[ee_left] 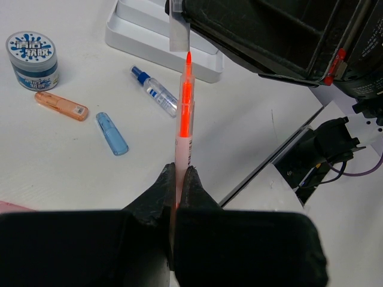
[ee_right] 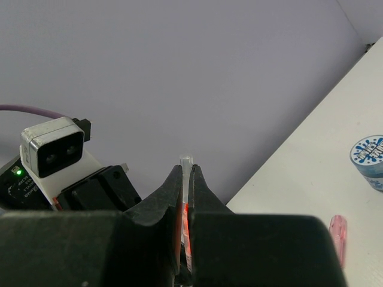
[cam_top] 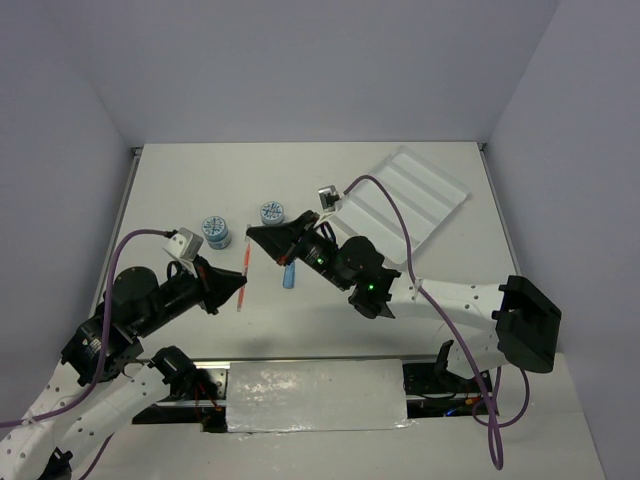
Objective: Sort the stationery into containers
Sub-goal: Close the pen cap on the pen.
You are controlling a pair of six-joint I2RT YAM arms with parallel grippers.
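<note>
My left gripper (cam_top: 240,284) (ee_left: 178,173) is shut on a thin orange pen (cam_top: 243,275) (ee_left: 185,113), held above the table with its bare orange tip pointing away. My right gripper (cam_top: 252,236) (ee_right: 186,170) is shut on the pen's clear cap (ee_left: 179,31) (ee_right: 187,161), right at the pen's tip. The white divided tray (cam_top: 405,195) (ee_left: 157,37) lies at the back right. On the table are two blue-patterned tubs (cam_top: 215,231) (cam_top: 272,212), a blue capsule (cam_top: 289,275) (ee_left: 112,133), an orange capsule (ee_left: 61,106), a blue-capped bottle (ee_left: 154,91) and a pink capsule (ee_right: 338,236).
The two arms meet over the middle of the table, the right arm reaching leftward across it. One tub (ee_left: 33,60) shows in the left wrist view and one (ee_right: 370,158) in the right wrist view. The table's near edge and cabling (ee_left: 335,155) lie at the front.
</note>
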